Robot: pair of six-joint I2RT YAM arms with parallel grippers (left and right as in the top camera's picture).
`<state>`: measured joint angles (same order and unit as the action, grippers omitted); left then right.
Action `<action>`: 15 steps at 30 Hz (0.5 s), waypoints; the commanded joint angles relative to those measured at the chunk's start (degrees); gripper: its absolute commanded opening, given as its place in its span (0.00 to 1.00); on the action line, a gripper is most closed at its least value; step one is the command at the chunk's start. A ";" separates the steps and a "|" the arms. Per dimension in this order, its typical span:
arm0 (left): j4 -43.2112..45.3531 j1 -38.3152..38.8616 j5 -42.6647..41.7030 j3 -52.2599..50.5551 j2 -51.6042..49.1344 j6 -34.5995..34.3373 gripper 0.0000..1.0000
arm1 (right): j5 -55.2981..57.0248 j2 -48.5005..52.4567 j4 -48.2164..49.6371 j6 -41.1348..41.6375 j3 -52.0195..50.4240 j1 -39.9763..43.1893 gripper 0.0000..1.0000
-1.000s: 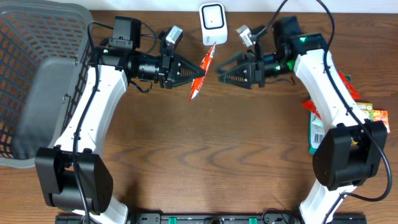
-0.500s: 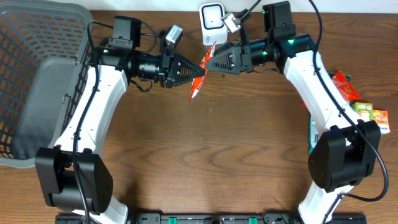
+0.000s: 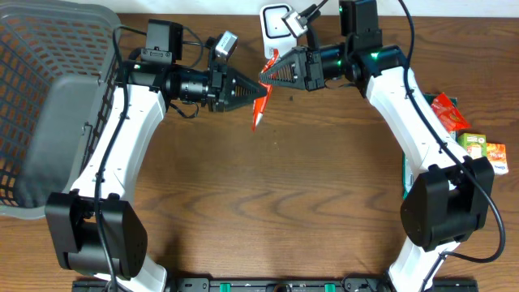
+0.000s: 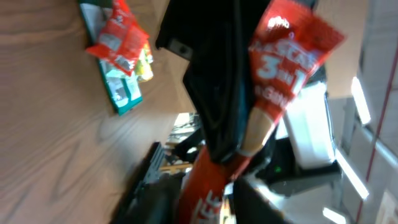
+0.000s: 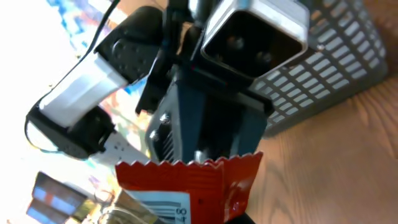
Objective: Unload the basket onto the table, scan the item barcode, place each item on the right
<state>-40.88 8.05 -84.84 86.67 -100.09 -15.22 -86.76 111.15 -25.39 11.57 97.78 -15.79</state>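
Your right fingers (image 3: 280, 75) clamp the red plastic sachet's (image 3: 259, 109) far end, likely to present its barcode to the white boxy scanner (image 3: 276, 21); whether the left fingers (image 3: 242, 89) grip it can't be told.

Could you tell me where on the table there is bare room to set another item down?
The widest bare tabletop lies between the left arm and right arm, below the red sachet. Crowded: the basket fills the left, packets crowd the right edge, and the left end effector and right end effector meet by the scanner.
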 commanded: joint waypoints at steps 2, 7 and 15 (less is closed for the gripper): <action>1.44 -0.35 9.31 -0.20 0.11 0.33 0.56 | 7.87 -0.70 -0.20 1.92 0.79 -0.04 0.01; 2.19 -2.60 20.44 -0.20 0.11 0.33 0.63 | 21.86 -0.68 -7.23 0.57 0.76 -0.07 0.01; -2.05 -4.28 40.89 -0.20 0.11 0.33 0.64 | 67.76 -0.50 -32.81 -1.46 0.76 -2.21 0.01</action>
<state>-41.54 3.79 -55.72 86.63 -100.09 -15.25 -43.77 111.15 -54.35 11.09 98.00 -16.40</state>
